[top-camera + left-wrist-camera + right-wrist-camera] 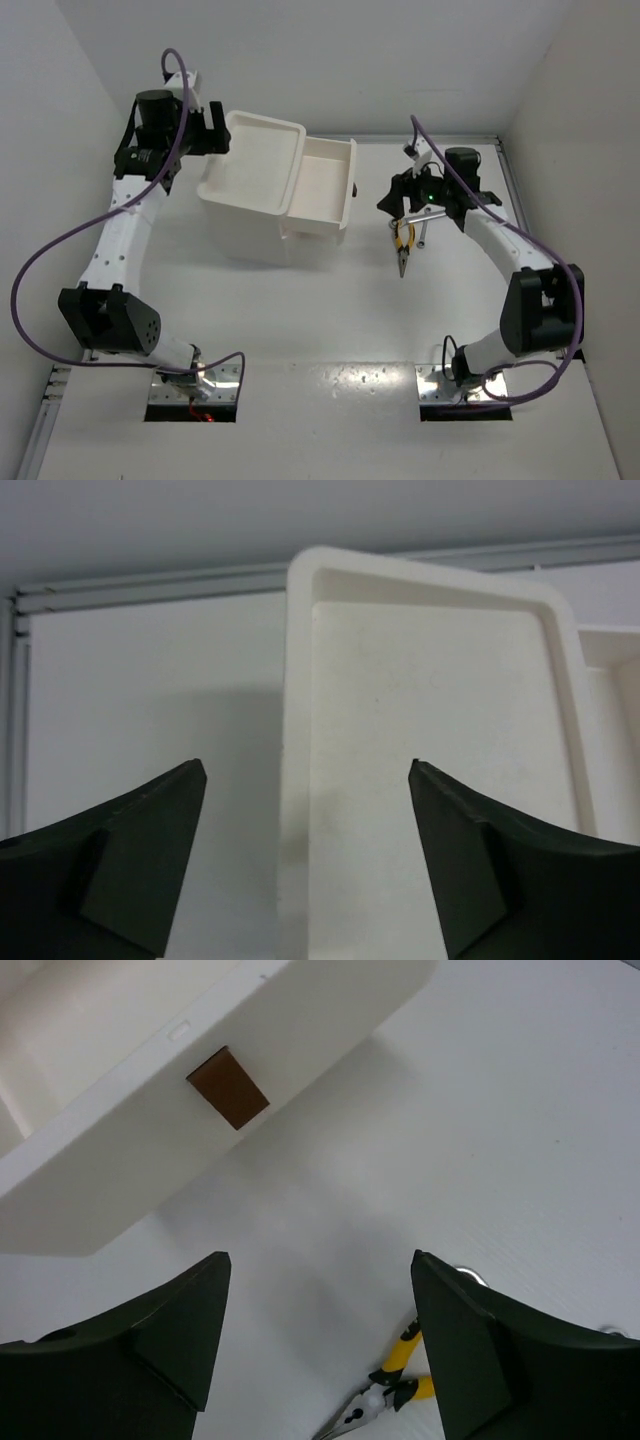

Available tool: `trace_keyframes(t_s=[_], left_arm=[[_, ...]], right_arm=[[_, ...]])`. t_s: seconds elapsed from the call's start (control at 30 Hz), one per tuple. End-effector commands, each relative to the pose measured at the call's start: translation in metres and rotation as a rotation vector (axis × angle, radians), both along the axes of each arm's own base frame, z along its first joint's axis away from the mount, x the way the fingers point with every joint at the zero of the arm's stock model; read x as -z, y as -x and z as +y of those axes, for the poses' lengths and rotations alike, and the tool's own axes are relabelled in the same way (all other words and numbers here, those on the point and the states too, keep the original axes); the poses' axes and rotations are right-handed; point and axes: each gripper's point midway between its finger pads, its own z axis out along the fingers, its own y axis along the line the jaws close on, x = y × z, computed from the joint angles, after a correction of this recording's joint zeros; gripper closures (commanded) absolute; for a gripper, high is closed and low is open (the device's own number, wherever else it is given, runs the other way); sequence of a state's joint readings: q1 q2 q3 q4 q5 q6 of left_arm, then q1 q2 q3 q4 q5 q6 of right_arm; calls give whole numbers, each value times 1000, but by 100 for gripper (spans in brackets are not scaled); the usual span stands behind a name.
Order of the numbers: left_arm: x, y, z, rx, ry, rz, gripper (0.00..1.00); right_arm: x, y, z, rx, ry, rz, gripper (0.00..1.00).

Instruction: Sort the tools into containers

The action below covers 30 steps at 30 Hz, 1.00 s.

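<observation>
Left pincer (306, 772) wide over large bin (298, 660); right pincer (320, 1260) wide above pliers (388, 1388)

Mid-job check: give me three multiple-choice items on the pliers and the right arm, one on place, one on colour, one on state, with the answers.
1. Where are the pliers?
A) flat on the table, right of the smaller bin
B) inside the smaller bin
C) hanging off the table's edge

2. What colour are the pliers' handles?
A) red
B) blue
C) yellow

3. How do the right gripper's fingers stand?
A) shut on the pliers
B) open, holding nothing
C) shut with nothing between them

Answers:
1 A, the top view shows them lying on the table beside the smaller bin.
2 C, the yellow handles are plain in the right wrist view.
3 B, that view shows a wide gap between the fingers, with the pliers on the table below.
</observation>
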<state>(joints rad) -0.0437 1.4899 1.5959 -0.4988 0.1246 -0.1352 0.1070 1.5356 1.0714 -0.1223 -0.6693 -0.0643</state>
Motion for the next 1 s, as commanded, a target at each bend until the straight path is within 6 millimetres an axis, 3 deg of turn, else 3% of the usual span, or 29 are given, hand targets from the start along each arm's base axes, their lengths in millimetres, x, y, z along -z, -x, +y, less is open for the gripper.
trace_keyframes(t_s=[0.0, 0.03, 0.07, 0.13, 0.2, 0.23, 0.33, 0.53, 0.73, 0.83, 0.97], left_arm=[[-101, 13, 22, -115, -6, -278, 8], [-118, 16, 27, -146, -9, -324, 1], [-125, 18, 33, -180, -4, -348, 0], [-152, 26, 47, -263, -10, -418, 0], [-158, 29, 64, -355, -25, -430, 0], [-163, 35, 69, -387, -27, -442, 0], [-144, 39, 78, -442, -37, -405, 0], [-120, 44, 80, -446, -51, -358, 0], [-118, 45, 80, -443, -64, -349, 0], [-107, 44, 80, -442, -71, -322, 0], [-107, 44, 85, -436, -68, -321, 0]], right_arm=[[-21, -9, -21, 172, 8, -37, 26], [-19, -7, -26, 178, 21, -20, 31], [-6, 2, -31, 198, 47, 50, 36], [0, -2, -50, 330, 60, 157, 51], [33, 13, -65, 459, 118, 363, 53], [34, 15, -73, 507, 123, 396, 53], [53, 31, -88, 650, 133, 449, 48], [92, 44, -77, 681, 119, 575, 55], [119, 27, -78, 682, 122, 603, 56], [128, 15, -83, 700, 132, 613, 56], [134, 1, -84, 696, 130, 613, 56]])
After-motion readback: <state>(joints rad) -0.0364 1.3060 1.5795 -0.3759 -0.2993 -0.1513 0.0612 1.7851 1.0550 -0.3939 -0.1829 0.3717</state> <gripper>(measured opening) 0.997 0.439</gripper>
